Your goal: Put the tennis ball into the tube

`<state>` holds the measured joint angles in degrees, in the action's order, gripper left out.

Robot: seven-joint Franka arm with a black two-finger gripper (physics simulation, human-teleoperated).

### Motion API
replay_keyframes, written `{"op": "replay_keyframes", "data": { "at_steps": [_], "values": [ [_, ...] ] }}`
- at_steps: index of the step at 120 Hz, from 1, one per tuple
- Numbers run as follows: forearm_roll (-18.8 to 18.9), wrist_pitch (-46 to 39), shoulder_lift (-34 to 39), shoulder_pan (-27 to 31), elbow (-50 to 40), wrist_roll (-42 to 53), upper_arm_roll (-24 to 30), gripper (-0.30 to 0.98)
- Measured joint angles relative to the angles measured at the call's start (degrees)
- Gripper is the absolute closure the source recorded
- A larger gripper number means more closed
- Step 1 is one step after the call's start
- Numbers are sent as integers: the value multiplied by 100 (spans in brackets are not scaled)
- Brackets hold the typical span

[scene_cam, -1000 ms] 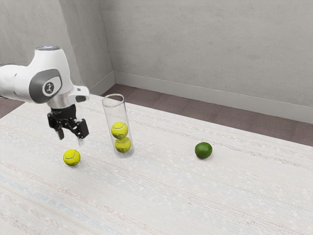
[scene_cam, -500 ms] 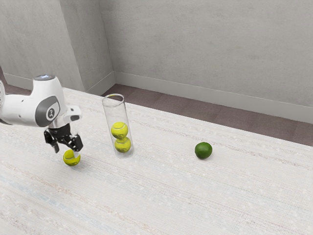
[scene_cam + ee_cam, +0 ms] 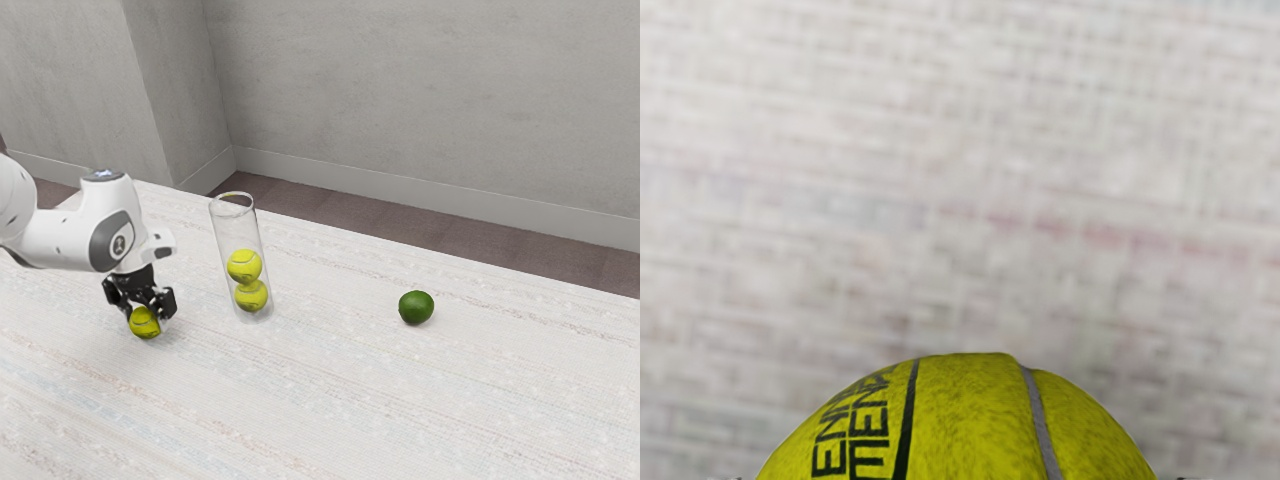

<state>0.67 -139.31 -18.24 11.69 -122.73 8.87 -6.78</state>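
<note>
gripper (image 3: 147, 316) has come down around the tennis ball (image 3: 144, 325).

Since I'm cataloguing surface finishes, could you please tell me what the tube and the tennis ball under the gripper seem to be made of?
The tube looks like glossy clear plastic, possibly glass: the balls inside show through. The tennis ball looks like matt felt: its surface is fuzzy and mottled.

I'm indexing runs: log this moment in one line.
gripper: low around the loose tennis ball | grip: unclear | tube: standing, two balls inside | green fruit: apart on table | task: unfinished
</note>
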Motion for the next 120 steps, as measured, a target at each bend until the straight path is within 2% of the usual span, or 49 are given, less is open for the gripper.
{"op": "replay_keyframes", "data": {
  "at_steps": [48,61,99,108,120],
  "values": [
    [-43,74,134,-16,-32,-26,34,41],
    [-96,292,599,-20,-68,-73,144,40],
    [-210,1040,2684,-33,-235,-150,803,37],
    [-202,1160,2703,-54,183,-157,975,37],
    [-153,1444,2114,-55,1199,-161,1089,36]
  ]
}}
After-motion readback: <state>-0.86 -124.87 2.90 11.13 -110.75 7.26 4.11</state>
